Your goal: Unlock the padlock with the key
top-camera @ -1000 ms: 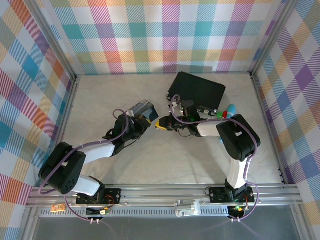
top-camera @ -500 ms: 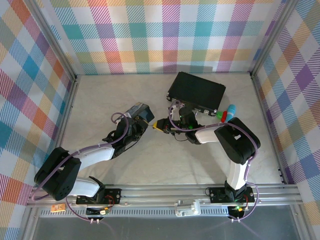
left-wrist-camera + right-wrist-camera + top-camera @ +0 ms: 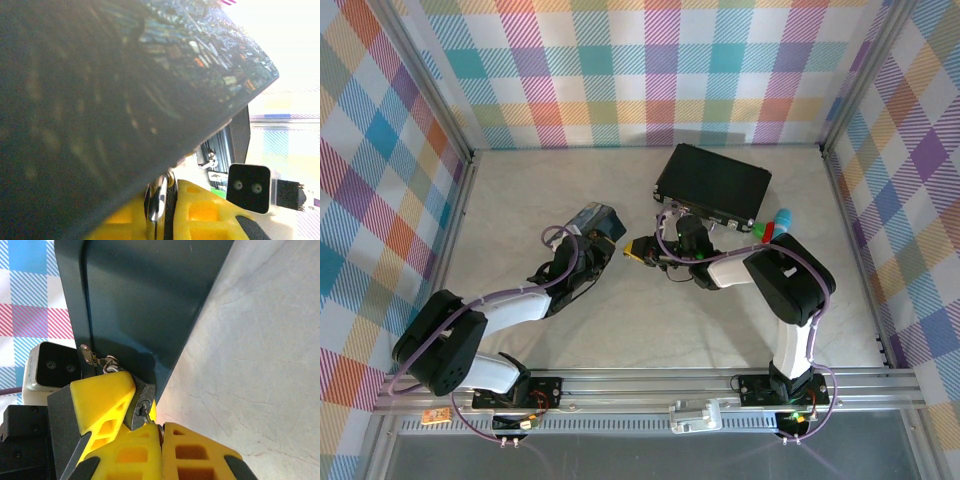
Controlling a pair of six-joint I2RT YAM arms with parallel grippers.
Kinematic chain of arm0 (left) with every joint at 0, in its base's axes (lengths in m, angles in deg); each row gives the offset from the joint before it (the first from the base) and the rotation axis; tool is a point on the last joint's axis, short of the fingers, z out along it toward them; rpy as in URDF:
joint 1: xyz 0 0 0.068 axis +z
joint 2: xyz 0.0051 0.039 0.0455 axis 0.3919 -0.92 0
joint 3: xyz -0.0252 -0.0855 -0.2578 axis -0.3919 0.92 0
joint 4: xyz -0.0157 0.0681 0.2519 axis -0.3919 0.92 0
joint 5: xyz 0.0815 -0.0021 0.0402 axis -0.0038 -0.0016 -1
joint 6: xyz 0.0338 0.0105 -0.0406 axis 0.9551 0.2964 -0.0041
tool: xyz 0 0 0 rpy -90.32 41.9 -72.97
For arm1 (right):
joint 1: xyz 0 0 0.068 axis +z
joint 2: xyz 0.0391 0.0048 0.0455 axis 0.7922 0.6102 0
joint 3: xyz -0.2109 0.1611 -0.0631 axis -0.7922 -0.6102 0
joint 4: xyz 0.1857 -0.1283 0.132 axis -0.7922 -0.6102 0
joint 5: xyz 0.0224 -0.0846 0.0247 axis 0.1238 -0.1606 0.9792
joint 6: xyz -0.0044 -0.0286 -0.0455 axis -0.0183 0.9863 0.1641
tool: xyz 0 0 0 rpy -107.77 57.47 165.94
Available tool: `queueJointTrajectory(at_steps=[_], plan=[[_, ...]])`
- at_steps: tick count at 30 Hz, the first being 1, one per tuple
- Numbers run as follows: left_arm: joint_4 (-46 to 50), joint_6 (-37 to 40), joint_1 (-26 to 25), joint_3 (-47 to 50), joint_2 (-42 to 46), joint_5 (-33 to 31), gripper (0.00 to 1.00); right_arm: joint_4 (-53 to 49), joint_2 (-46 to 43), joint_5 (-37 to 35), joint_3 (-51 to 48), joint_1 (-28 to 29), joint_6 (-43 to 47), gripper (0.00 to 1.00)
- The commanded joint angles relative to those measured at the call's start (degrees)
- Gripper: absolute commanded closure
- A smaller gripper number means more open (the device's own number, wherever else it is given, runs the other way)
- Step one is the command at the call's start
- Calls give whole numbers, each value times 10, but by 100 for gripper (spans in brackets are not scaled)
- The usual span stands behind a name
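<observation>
Left pincer (image 3: 162,220) clamped the slippery-looking little padlock (image 3: 140,402) by its body while the right pincer (image 3: 161,450) pinched the tiny, stiff-looking key (image 3: 158,428).

overhead: bright, even, soft shadows | left wrist: tin (image 3: 100,100) above left tool (image 3: 162,217) dark, blurred; background glare | right wrist: sharp

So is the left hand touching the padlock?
Touching. The right wrist view shows the left hand's yellow finger pressed flat against the padlock's side.
</observation>
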Motion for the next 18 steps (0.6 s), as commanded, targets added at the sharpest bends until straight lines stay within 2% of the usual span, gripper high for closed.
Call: queueJointTrajectory(at_steps=[1, 4, 7, 9, 12, 18], plan=[[-83, 9, -15, 5, -11, 58, 100, 51, 7, 50, 42, 18, 13, 100], [-95, 19, -15, 11, -11, 81, 100, 17, 4, 68, 65, 18, 33, 100], [-146, 20, -15, 30, -14, 96, 100, 34, 15, 83, 82, 19, 27, 100], [-169, 25, -15, 33, -17, 113, 100, 10, 19, 89, 98, 19, 43, 100], [-155, 37, -15, 22, -18, 135, 100, 8, 26, 94, 112, 19, 40, 100], [-156, 30, -15, 29, -24, 101, 100, 42, 27, 87, 99, 40, -1, 100]])
